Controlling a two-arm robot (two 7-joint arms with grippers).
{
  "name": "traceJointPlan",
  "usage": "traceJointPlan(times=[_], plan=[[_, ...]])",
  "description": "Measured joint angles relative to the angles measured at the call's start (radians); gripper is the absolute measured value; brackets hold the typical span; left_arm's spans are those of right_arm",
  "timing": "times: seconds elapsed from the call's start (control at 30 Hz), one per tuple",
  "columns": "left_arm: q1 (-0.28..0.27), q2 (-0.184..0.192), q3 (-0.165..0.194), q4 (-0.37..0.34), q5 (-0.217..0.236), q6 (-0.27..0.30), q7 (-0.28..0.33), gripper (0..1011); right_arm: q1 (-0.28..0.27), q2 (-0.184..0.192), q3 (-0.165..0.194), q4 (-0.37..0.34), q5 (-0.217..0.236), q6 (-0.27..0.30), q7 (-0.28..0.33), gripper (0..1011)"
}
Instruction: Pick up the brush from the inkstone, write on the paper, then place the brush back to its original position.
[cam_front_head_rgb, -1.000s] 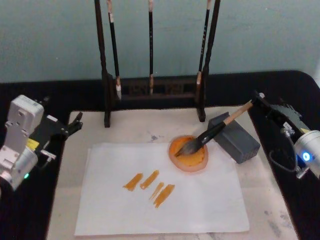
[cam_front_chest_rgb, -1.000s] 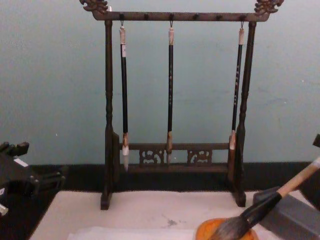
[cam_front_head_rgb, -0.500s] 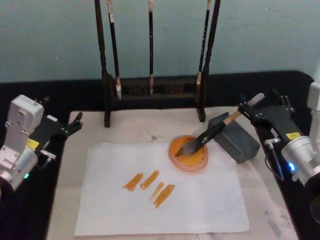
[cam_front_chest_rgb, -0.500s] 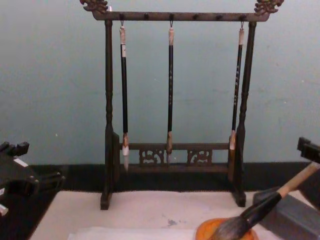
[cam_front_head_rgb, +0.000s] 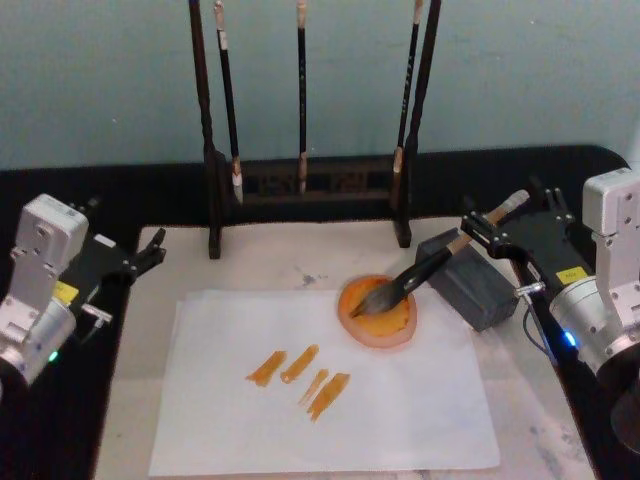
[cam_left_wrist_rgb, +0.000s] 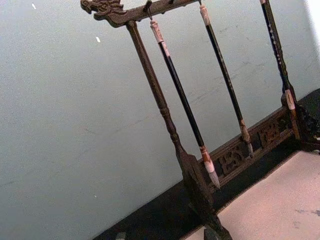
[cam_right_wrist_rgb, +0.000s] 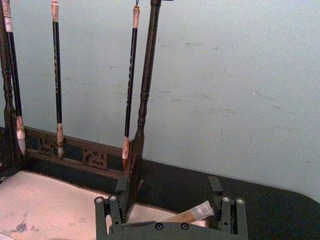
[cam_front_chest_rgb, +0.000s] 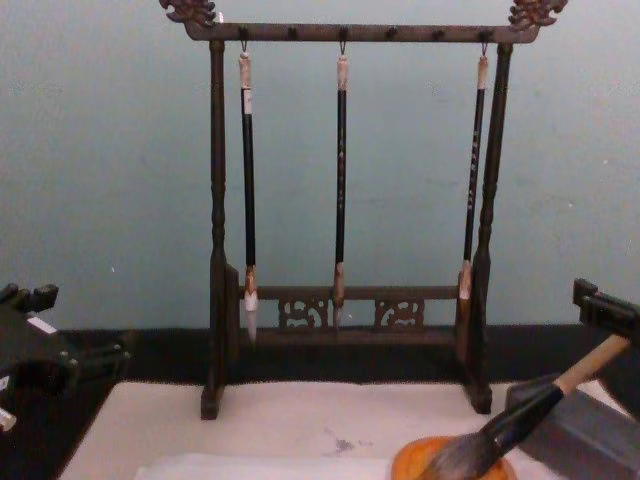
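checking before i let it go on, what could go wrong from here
The right pincer sits open around the whitish end of the brush. Gripping that far up may let the brush pivot and drag its bristles across the inkstone, tipping it. Ink could then spill on the paper, beside the orange strokes. The handle leans on the grey block, which could shift.

This looks like a calligraphy practice station set up for robot trials. A carved dark wooden brush rack (cam_front_chest_rgb: 350, 200) with three slim hanging brushes (cam_front_chest_rgb: 341, 180) stands at the back of a black bench (cam_front_head_rgb: 300, 185). A pinkish-beige mat (cam_front_head_rgb: 270, 260) covers it, bearing white paper (cam_front_head_rgb: 400, 400) with orange strokes (cam_front_head_rgb: 300, 375). Behind is a plain pale teal wall (cam_front_chest_rgb: 110, 180).
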Motion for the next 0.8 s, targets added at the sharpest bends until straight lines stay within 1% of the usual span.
traceJointPlan(times=[0.8], plan=[[0.000, 0.000, 0.000, 0.000, 0.000, 0.000, 0.000, 1010, 0.000, 0.002, -0.003, 0.000, 0.002, 0.003, 0.000, 1000]])
